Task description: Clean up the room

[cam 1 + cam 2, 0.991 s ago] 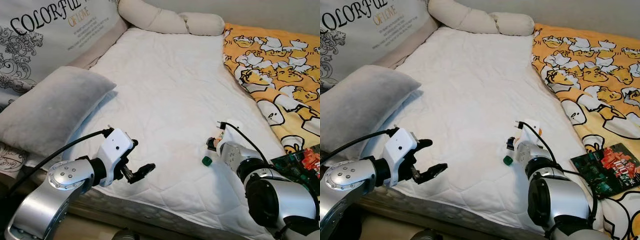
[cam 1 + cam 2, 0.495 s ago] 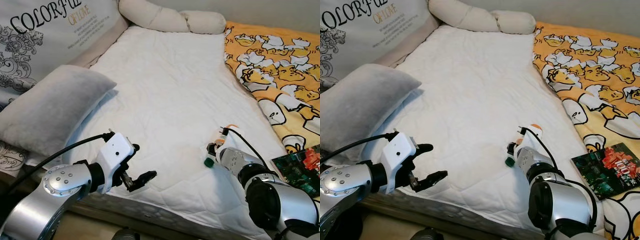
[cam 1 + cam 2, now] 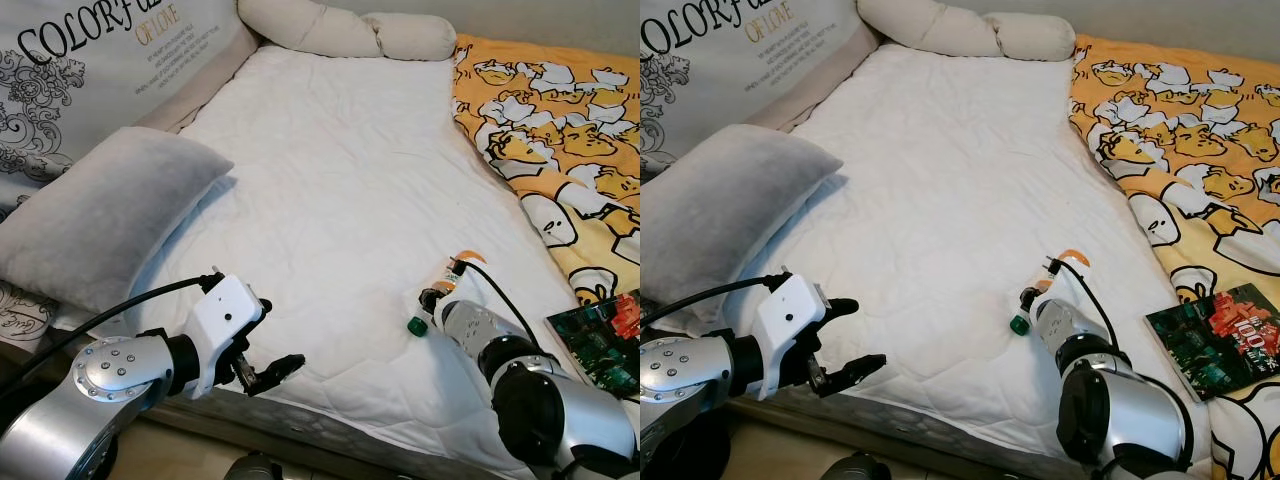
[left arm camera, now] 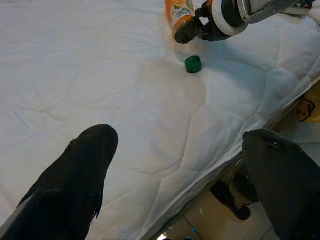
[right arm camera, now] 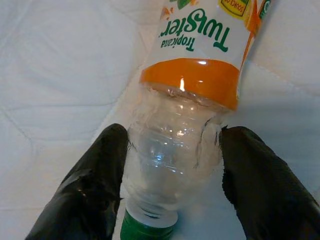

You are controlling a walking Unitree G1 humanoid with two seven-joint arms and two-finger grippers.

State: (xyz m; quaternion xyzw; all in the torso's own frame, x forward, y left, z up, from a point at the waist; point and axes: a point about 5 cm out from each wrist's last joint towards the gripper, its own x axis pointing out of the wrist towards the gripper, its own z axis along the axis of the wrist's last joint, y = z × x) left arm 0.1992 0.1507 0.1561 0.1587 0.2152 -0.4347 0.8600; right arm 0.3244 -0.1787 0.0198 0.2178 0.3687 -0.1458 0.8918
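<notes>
Gripping: right gripper [image 5: 170, 180], both black fingers [image 5: 87, 190] pressed to the clear neck of the bottle [image 5: 190, 110].
Bottle: plastic, orange Tropicana Twister label, green cap [image 3: 1019, 324], lying on the white mattress [image 3: 340, 200] near its front edge.
Left gripper [image 3: 268, 368]: spread apart, holding nothing, over the mattress's front edge.
Surroundings: grey pillow [image 3: 95, 225] at left, yellow blanket [image 3: 560, 120] at right.

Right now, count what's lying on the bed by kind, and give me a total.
Pillows: 3 (grey pillow, two cream bolsters)
Bottles: 1 (plastic bottle)
Books: 1 (book)
Blankets: 1 (duck-print blanket)
Total: 6
</notes>
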